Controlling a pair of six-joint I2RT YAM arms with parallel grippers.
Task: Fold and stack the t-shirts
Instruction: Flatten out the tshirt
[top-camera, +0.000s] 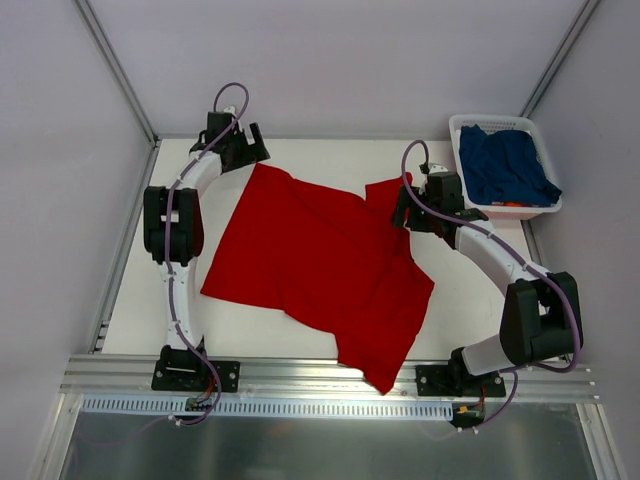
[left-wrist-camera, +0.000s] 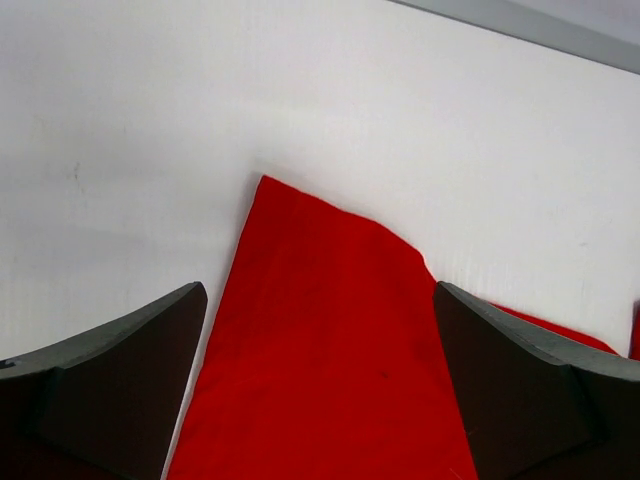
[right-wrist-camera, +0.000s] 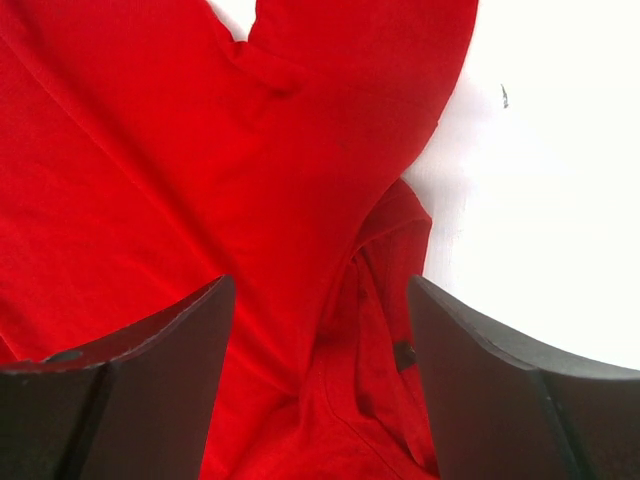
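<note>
The red t-shirt (top-camera: 310, 260), spread on the counter (top-camera: 135, 300) with the navy t-shirt (top-camera: 510, 165) in the far-right basket (top-camera: 458, 140), is judged light and limp, best pinched at its far-left corner and far-right sleeve, over which the left fingers (left-wrist-camera: 120, 380) and right fingers (right-wrist-camera: 490, 380) are held wide and empty.

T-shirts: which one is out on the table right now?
The red t-shirt, spread across the table; the navy t-shirt lies bunched in the white basket at the far right.

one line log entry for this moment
red t-shirt spread on table | navy t-shirt in basket | left gripper open | right gripper open
</note>
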